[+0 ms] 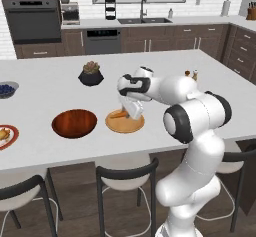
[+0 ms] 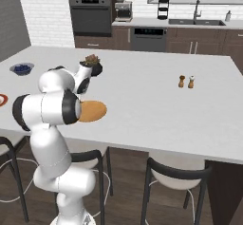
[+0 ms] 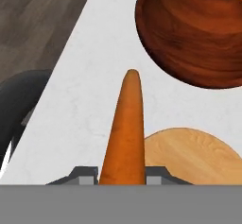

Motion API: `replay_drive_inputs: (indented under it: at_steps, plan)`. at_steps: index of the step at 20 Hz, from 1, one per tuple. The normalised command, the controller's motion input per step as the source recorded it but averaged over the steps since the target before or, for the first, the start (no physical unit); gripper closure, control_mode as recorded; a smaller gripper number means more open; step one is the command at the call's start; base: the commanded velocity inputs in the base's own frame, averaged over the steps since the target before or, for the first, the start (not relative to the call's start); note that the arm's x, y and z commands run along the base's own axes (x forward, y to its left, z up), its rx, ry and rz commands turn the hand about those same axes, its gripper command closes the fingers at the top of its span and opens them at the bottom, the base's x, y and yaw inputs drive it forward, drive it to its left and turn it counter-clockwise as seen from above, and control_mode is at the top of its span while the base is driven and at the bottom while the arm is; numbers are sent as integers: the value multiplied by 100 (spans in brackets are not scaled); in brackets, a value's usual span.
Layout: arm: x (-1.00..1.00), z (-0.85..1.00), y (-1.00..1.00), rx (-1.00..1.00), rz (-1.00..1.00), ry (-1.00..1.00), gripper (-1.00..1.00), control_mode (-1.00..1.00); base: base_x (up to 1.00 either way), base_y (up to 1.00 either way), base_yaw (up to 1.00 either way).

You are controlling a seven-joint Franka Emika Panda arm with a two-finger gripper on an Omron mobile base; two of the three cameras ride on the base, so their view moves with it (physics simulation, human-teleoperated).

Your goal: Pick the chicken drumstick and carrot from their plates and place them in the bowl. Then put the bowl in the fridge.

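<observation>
White island surface (image 1: 165, 76) in a rendered kitchen, robot arm bent over its near edge. Gripper (image 1: 131, 112) low above the tan wooden plate (image 1: 125, 123), jaws pinching the carrot (image 3: 124, 133) by its thick end. In the hand view, carrot pointing away toward 12 o'clock, tip over bare surface, plate at 4 o'clock, dark wooden bowl (image 3: 194, 29) at 1 o'clock. Whether the carrot rests on the plate or hangs just clear of it: cannot tell, though probably lifted a little, since its tip reaches past the plate's rim.

From the left base view, bowl just beside the plate at 9 o'clock, empty and wide, so likely an easy drop once carried across. Farther toward 9 o'clock, at the picture's edge, the red-rimmed plate (image 1: 7, 137) with the drumstick (image 1: 4, 133) on it, not yet moved. Potted succulent (image 1: 91, 74) at 1 o'clock of the bowl, small bowl of blueberries (image 1: 7, 89) at 10 o'clock, both well apart from the work. Salt and pepper shakers (image 2: 186, 81) off to the arm's right.
</observation>
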Motion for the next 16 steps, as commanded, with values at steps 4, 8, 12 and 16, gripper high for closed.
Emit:
replay_drive_inputs:
  at_steps: [4, 8, 12, 16]
  plan:
    - [-23, 36, 56, 0, 0, 0, 100, -100, 0, 0, 0]
    - [-12, 13, 77, 0, 0, -1, 100, -100, 0, 0, 0]
    - [0, 0, 99, -2, 0, 0, 100, -100, 0, 0, 0]
    - [20, 7, 96, -12, 0, 4, 100, -100, 0, 0, 0]
